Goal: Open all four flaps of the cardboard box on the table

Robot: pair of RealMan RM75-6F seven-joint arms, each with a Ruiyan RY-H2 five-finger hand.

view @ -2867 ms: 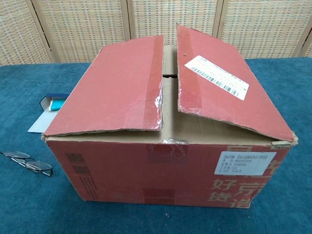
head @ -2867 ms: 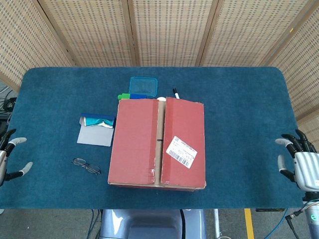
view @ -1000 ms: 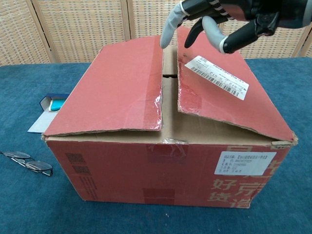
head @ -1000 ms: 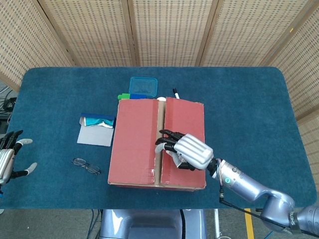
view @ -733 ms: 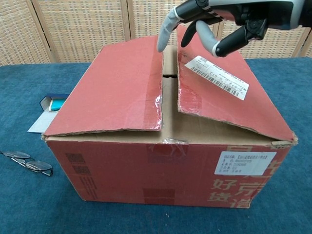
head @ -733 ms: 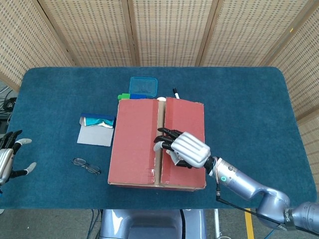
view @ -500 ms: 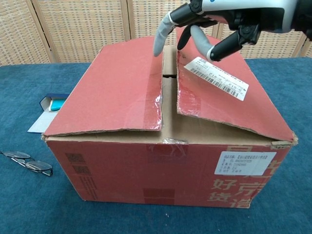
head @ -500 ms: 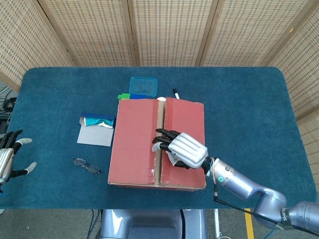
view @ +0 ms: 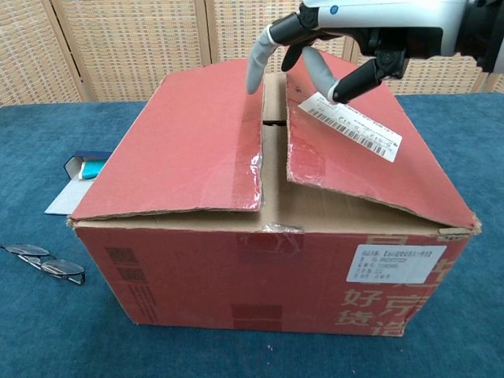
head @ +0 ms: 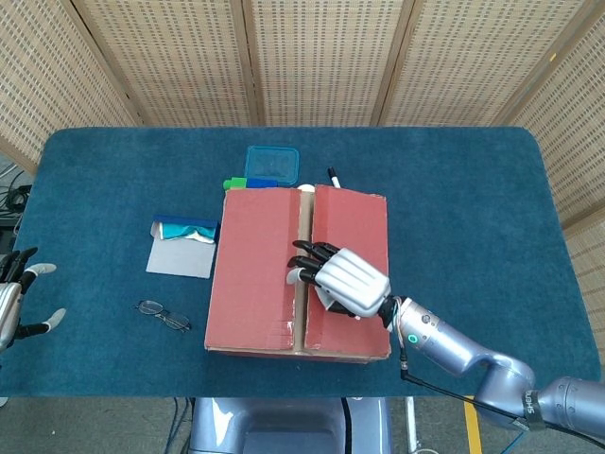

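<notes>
Head view, right hand (head: 348,282): poised over the middle of the box (head: 255,284), fingers slightly curled and holding nothing, tips reaching across the seam toward the left flap (head: 257,265).
Head view, left hand (head: 11,301): far off to the left at the table edge, fingers apart, holding nothing.
Head view, right flap (head: 354,236): under the right hand's palm and beyond it, closed.
Chest view, right hand (view: 331,47): above the seam at the box's far side; whether a fingertip touches the left flap (view: 189,142) is hard to tell.
Chest view, flaps: both top flaps lie down, slightly raised at the seam.
Risk: fingers may slide off the flap edge without hooking under it, or press it down, since they approach from above.
</notes>
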